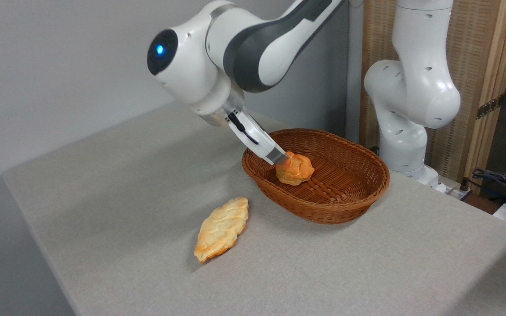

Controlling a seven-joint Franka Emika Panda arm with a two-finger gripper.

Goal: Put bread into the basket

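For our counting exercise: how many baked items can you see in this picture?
2. The bun sits inside the basket, at the robot's fingers. The flat pastry lies on the table, left of the basket. Nothing seems hidden.

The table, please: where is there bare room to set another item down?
The table is bare left of the pastry and in front of the basket. It is crowded inside the basket's left end, where the gripper meets the bun.
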